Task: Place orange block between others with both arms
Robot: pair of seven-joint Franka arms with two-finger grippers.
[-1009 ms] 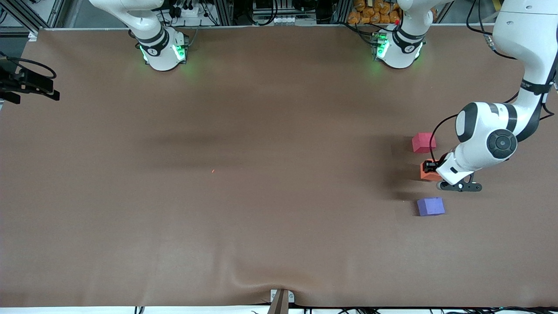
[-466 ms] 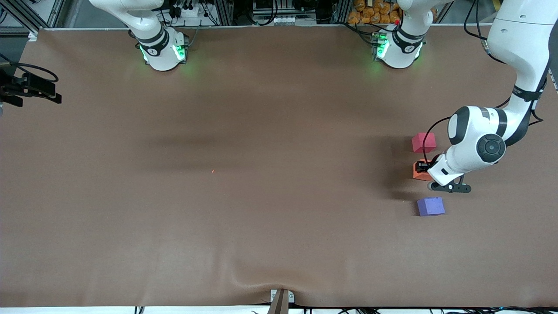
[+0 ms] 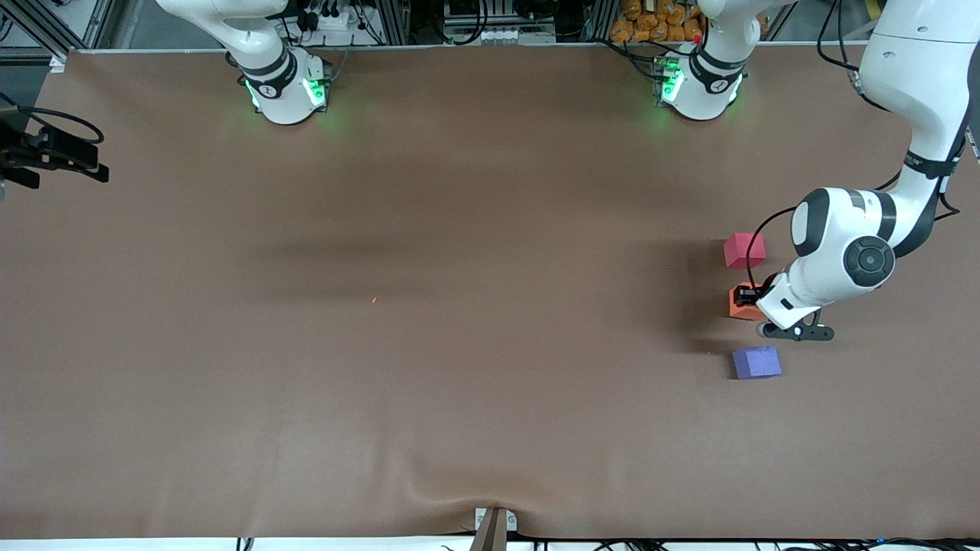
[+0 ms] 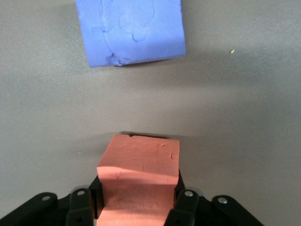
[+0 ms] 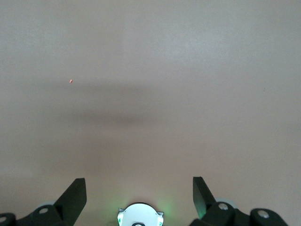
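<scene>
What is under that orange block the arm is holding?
Only bare brown table shows around the orange block, gripped by the left gripper. The spot directly beneath is covered; whether it rests there or hovers is unclear.

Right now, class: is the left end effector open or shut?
Shut on the orange block: the left end effector has a finger pressed against each side.

Robot lab: aluminium framing [image 3: 69, 23], cables [image 3: 475, 15]

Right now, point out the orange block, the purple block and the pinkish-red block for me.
orange block [image 4: 141, 162], left wrist view, its top face, gripped below.
purple block [image 3: 756, 362], front view, middle of its top face.
pinkish-red block [image 3: 743, 250], front view, middle of its top face.
</scene>
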